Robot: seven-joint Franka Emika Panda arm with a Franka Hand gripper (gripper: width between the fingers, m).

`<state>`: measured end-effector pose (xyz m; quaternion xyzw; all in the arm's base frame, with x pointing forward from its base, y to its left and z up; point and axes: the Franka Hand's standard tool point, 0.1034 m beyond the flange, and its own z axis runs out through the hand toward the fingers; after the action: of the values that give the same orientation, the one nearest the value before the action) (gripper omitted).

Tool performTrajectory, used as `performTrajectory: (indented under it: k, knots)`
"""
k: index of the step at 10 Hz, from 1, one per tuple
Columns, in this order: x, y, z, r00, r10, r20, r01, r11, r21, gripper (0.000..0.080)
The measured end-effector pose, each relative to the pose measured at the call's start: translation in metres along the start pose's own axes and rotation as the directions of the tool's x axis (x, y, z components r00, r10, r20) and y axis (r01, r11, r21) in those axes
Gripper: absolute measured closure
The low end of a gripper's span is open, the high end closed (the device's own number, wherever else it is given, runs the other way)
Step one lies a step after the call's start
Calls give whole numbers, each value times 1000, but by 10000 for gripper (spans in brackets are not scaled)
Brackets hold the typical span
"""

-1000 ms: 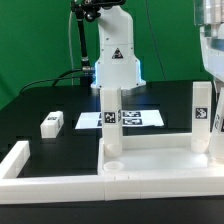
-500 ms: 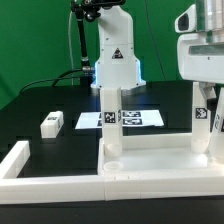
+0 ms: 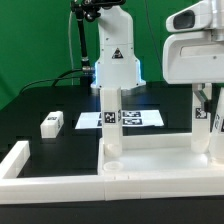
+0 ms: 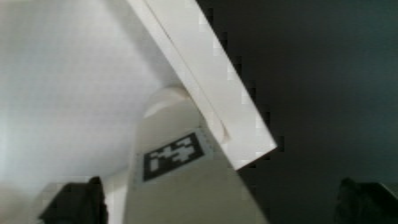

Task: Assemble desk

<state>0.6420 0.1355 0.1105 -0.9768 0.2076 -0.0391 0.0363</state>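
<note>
The white desk top (image 3: 150, 158) lies upside down at the front right, with two tagged legs standing in its far corner sockets: one on the exterior view's left (image 3: 112, 118) and one on its right (image 3: 201, 118). A third loose leg (image 3: 52, 124) lies on the black table further left. My gripper (image 3: 207, 98) hangs over another leg, leaning at the near right corner. In the wrist view the gripper (image 4: 217, 205) is open; its dark fingers (image 4: 71, 202) stand wide on either side of the tagged leg (image 4: 178, 160), not touching it. The desk top's rim (image 4: 196, 70) runs past it.
White L-shaped fence bars (image 3: 22, 160) run along the front and left of the desk top. The marker board (image 3: 136, 118) lies flat behind the legs. The arm's base (image 3: 116, 60) stands at the back with cables (image 3: 40, 84) to its left.
The gripper's white body has come further into the exterior view from the right edge, over the leaning leg. The legs and desk top have not moved.
</note>
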Motion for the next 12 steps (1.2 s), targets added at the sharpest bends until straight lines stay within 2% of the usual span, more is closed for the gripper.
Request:
performTrajectory:
  k: [1,2,3,4,5,7,8,10,12]
  knots:
    - [0,1,1,1000,22,-2,-22,1000,0,151]
    - [0,1,1,998,55,-1,-55,998,-1,270]
    - [1,5,1,998,57,-2,-57,998,-6,270]
    - [1,9,2,993,116,1,-116,993,-12,411]
    - [1,12,2,979,203,4,-202,979,-18,488]
    - [3,15,3,945,328,1,-328,944,-20,490]
    - [7,23,2,909,416,-5,-416,909,-24,501]
    - [4,21,4,726,688,-6,-688,725,-25,507]
    - [8,20,4,447,894,26,-894,448,-26,507]
